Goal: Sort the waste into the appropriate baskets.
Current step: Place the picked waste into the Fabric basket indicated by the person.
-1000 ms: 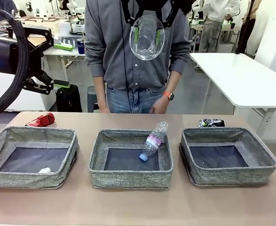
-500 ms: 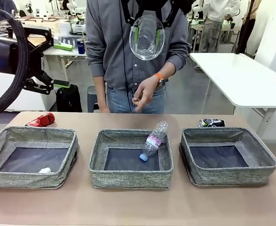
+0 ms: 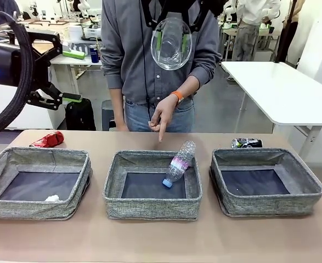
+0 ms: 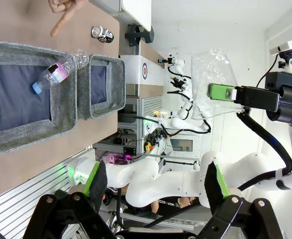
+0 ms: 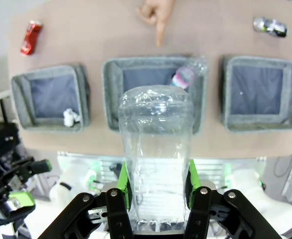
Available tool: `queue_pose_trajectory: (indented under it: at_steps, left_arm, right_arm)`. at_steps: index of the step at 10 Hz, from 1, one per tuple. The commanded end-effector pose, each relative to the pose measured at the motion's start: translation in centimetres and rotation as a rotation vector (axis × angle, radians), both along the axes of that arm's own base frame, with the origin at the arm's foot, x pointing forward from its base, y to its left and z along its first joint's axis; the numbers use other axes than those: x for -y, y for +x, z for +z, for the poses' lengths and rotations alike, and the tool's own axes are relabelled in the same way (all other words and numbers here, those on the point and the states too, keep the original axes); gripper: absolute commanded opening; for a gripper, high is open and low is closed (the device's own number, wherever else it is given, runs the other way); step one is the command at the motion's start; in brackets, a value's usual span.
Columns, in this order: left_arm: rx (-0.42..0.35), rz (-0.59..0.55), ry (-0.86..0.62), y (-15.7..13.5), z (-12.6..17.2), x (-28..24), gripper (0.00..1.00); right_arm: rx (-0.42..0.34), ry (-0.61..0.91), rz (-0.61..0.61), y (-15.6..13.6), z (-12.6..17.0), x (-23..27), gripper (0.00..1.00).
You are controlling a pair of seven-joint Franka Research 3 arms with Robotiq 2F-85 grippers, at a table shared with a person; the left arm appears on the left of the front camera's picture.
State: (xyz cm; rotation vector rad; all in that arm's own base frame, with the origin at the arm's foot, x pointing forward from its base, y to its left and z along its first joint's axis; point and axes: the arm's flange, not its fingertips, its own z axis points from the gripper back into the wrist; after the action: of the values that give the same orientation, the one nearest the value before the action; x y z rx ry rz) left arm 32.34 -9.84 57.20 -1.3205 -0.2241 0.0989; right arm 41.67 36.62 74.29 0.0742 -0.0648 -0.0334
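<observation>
Middle basket (image 3: 152,211) (landmark): bottle (image 3: 178,164) leans on its far-right rim, blue cap down inside.
Clear plastic cup (image 3: 171,44): high above it, clamped between pads of right gripper (image 5: 156,184).
Left gripper (image 4: 155,181): jaws apart, empty, up and left of it.
Paper ball (image 3: 52,198): in left basket (image 3: 37,208) beside it.
Red can (image 3: 47,139): on table, beyond it to left.
Dark can (image 3: 246,143): on table, beyond it to right.
Person's hand (image 3: 162,116): just behind it, index finger pointing down.
</observation>
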Motion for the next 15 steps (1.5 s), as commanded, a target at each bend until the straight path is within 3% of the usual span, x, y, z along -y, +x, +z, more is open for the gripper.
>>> queue_pose_trajectory:
  at_steps: [1,6,7,9,11,12,14,15]
  left_arm:
    - [-0.008,0.000,-0.006,-0.1,0.1,0.1,1.00]
    - [-0.008,0.000,-0.006,-0.1,0.1,0.1,1.00]
    - [-0.008,0.000,-0.006,-0.1,0.1,0.1,1.00]
    - [-0.008,0.000,-0.006,-0.1,0.1,0.1,1.00]
    - [-0.008,0.000,-0.006,-0.1,0.1,0.1,1.00]
    - [-0.008,0.000,-0.006,-0.1,0.1,0.1,1.00]
    - [-0.008,0.000,-0.006,-0.1,0.1,0.1,1.00]
    - [-0.008,0.000,-0.006,-0.1,0.1,0.1,1.00]
  right_arm:
    - [0.004,-0.001,0.004,-0.2,0.1,0.0,0.50]
    - [0.000,0.000,0.000,0.0,0.0,0.0,0.50]
    - [0.019,-0.012,0.140,-0.7,-1.8,0.0,0.50]
    - [0.023,0.023,0.262,-1.6,-7.4,-0.5,0.50]
    - [-0.027,0.151,0.267,-3.2,-13.5,0.1,0.50]
    - [-0.102,0.176,0.286,-3.5,-17.5,-0.6,0.50]
    - [-0.126,0.204,0.320,-3.4,-24.0,-1.5,0.50]
    - [-0.112,0.216,0.330,-3.5,-25.8,-1.2,0.50]
